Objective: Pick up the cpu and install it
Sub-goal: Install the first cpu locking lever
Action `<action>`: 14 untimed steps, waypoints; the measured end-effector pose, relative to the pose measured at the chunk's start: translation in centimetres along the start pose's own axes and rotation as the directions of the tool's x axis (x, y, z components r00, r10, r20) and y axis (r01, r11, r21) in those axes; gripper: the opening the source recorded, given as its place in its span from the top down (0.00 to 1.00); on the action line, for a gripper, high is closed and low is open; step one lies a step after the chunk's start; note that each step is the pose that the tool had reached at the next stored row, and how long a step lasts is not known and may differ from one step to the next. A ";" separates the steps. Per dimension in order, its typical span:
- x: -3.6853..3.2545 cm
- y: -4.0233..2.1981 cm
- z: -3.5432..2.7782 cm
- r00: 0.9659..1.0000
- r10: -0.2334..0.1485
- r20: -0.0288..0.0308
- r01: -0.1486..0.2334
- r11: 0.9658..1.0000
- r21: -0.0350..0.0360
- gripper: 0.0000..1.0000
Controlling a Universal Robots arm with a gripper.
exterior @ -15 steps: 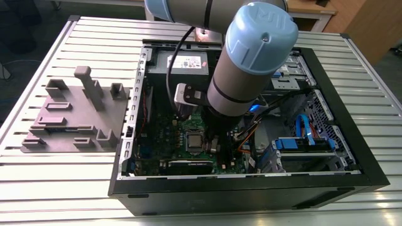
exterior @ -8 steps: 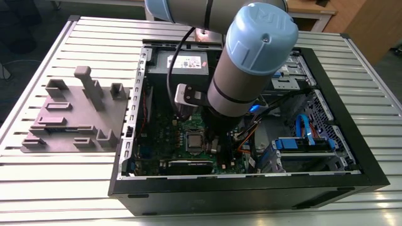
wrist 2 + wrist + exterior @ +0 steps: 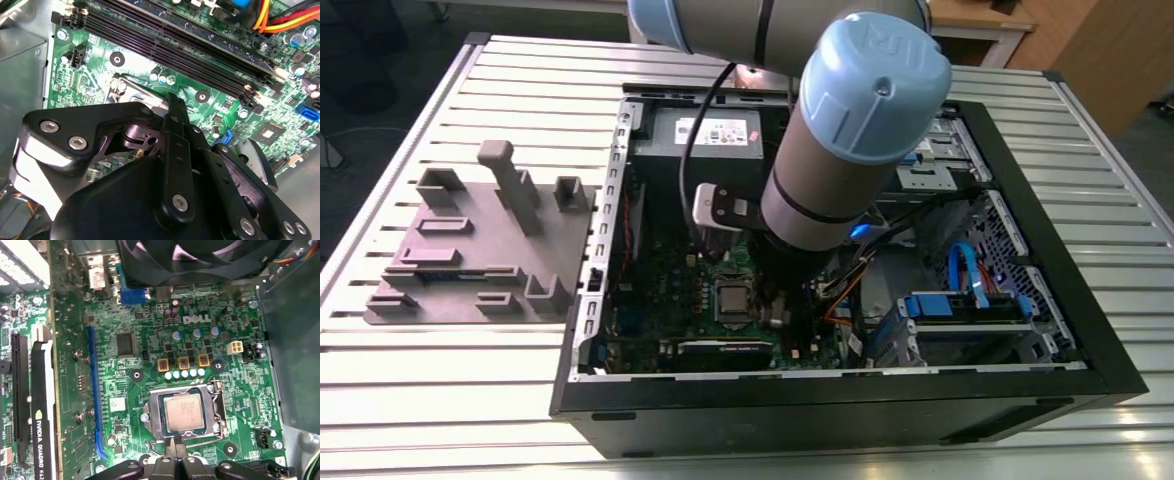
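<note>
cpu seated in socket; pincer fingers together, empty, at socket edge. Risk: tips scrape the board.

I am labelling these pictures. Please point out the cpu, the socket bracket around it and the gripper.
cpu [image 3: 184, 413], first wrist view, middle of its metal top.
socket bracket [image 3: 218, 412], first wrist view, one side bar of the frame.
gripper [image 3: 175, 446], first wrist view, at its fingertips.
</note>
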State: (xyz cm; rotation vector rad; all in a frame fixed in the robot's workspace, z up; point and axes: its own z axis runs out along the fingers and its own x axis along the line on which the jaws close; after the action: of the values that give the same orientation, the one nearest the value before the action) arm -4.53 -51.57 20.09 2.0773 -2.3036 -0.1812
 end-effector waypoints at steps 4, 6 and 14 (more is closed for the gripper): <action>0.02 -0.02 0.20 1.000 -0.024 -0.007 0.024 1.000 0.001 0.89; 0.02 -0.04 0.37 1.000 -0.024 -0.010 0.024 1.000 0.001 0.89; 0.04 -0.09 0.69 1.000 -0.026 -0.013 0.026 1.000 0.002 0.89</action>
State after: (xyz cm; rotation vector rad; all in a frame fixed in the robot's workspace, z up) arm -4.51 -51.57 19.39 2.1040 -2.2714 -0.1645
